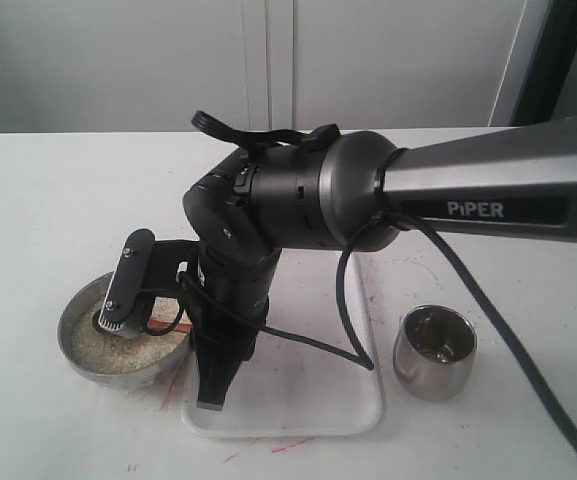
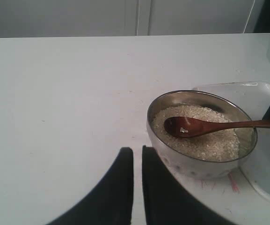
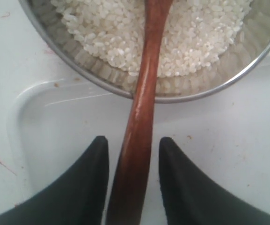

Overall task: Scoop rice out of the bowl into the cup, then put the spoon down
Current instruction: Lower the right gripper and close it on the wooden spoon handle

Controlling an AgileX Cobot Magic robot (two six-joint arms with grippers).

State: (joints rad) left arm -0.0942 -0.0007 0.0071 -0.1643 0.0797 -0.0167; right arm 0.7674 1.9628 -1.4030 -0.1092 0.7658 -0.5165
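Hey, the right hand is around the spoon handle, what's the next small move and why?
Probably close the right hand on the spoon: its fingers flank the handle with slim gaps either side, not gripping yet, while the spoon's head rests on the rice in the bowl.

The bowl [image 2: 172, 161] is seen to be shiny steel, and the cup [image 1: 418, 375] is likewise polished to a mirror shine. The spoon [image 2: 205, 125] is made of smooth, faintly glossy reddish-brown wood. The rice [image 3: 102, 37] is shown as matt white grains, the tray [image 1: 308, 405] as smooth white plastic.
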